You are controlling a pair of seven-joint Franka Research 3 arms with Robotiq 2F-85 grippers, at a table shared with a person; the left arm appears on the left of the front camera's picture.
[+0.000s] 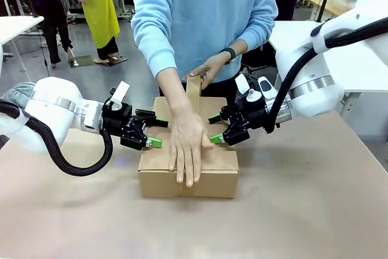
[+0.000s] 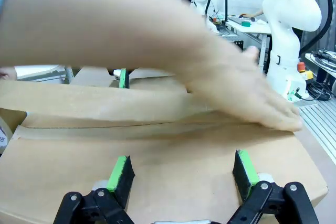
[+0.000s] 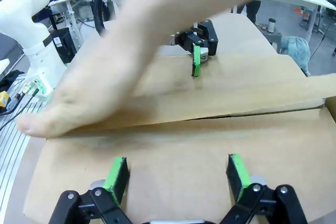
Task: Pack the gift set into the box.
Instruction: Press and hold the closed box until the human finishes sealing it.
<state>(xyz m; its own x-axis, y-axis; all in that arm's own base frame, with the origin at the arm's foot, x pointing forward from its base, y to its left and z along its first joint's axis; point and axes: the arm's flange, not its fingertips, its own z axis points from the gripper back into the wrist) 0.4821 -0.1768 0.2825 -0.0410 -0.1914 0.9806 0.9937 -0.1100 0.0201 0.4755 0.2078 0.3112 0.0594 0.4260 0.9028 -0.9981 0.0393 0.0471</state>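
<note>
On the tan table (image 1: pixel 315 210), the plain brown corrugated cardboard box (image 1: pixel 209 174) is sitting at the centre with its top flaps folded shut. We are seeing no part of the gift set; with the flaps down, we cannot tell whether it is lying inside.

We are positioning our left gripper (image 1: pixel 151 133) at the left side of the box top. Its green-padded fingers (image 2: pixel 119 172) are standing spread apart over the near flap in the left wrist view, holding nothing. We are positioning our right gripper (image 1: pixel 216 130) at the right side of the box top. Its green-padded fingers (image 3: pixel 238 173) are likewise standing spread over the cardboard in the right wrist view, holding nothing. Whether the pads are touching the flaps, we cannot tell.

The person in a light blue sweatshirt (image 1: pixel 200 10) is standing at the far side. One hand (image 1: pixel 188 150) is lying flat along the centre seam, pressing a strip of brown paper tape (image 1: pixel 193 92) onto the lid. The other hand (image 1: pixel 209 68), wearing a dark wristband (image 1: pixel 228 53), is holding the upper end of the tape above the far edge of the box.
</note>
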